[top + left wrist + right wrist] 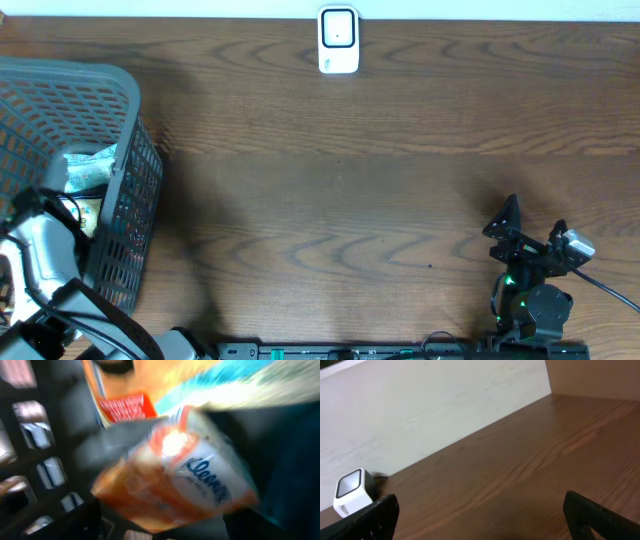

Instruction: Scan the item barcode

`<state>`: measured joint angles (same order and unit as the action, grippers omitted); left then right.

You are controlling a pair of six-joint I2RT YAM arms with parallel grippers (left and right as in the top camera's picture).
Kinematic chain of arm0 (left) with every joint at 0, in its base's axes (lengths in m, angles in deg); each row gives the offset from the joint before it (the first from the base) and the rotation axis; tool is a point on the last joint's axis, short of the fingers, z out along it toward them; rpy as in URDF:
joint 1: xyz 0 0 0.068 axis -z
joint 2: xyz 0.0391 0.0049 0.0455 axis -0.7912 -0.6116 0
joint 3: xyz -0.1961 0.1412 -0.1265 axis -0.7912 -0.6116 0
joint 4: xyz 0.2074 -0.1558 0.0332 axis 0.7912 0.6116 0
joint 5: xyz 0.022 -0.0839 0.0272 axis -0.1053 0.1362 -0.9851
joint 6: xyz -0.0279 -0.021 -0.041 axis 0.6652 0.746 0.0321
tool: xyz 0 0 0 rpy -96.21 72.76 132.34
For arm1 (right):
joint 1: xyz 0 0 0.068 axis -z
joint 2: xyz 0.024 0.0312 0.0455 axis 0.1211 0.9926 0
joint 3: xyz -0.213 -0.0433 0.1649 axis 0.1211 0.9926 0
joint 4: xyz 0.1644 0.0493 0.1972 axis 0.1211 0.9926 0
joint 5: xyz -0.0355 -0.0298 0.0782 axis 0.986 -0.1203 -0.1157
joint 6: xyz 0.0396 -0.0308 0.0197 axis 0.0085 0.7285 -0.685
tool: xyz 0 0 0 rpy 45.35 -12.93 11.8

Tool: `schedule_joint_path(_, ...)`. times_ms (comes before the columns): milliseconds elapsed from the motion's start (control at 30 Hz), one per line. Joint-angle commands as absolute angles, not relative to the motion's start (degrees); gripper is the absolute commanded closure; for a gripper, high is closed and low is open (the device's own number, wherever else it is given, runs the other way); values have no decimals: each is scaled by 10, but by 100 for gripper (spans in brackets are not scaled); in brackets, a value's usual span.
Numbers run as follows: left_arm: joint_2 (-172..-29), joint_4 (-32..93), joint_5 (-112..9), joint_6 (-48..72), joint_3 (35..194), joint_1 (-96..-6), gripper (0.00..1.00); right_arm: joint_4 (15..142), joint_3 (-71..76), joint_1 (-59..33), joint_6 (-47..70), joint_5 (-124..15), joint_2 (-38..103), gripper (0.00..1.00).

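Two pincers: right pincer (481,499) wide open, empty; left pincer (50,205) inside grey plastic mesh basket (122,200) (blurry orange-white tissue pack (175,475) in front), grip indiscernible.

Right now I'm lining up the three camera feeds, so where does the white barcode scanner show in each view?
Overhead: scanner at top centre, at the far edge.
Left wrist: not in it.
Right wrist: scanner at lower left, beside the white wall.
Shared landmark: the brown wood table under it, in the overhead and right wrist views.
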<state>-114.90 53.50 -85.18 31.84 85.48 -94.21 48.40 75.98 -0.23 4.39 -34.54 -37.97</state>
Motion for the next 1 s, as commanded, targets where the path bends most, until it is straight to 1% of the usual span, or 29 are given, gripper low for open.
schedule_joint_path(0,-1146,504,-833,363,810,-944,24,485,760,-6,37,-339,-383,1)
schedule_joint_path(67,-1146,481,-833,372,787,-944,40,485,760,-6,37,-339,-383,1)
schedule_joint_path(100,-1146,472,-833,377,776,-944,55,485,760,-6,37,-339,-383,1)
schedule_joint_path(133,-1146,466,-833,377,770,-944,65,485,760,-6,37,-339,-383,1)
schedule_joint_path(167,-1146,465,-833,377,767,-944,80,485,760,-6,37,-339,-383,1)
schedule_joint_path(200,-1146,465,-833,377,768,-944,92,485,760,-6,37,-339,-383,1)
schedule_joint_path(300,-1141,473,-833,377,780,-944,92,485,760,-6,37,-339,-383,1)
schedule_joint_path(467,-1114,526,-833,372,845,-944,93,485,760,-6,37,-339,-383,1)
schedule_joint_path(767,-1033,634,-833,334,1053,-944,93,485,760,-6,37,-339,-383,1)
schedule_joint_path(867,-1006,642,-810,330,1127,-944,93,485,760,-6,37,-339,-383,1)
schedule_joint_path(967,-983,640,-743,311,1184,-943,93,485,760,-6,37,-339,-383,1)
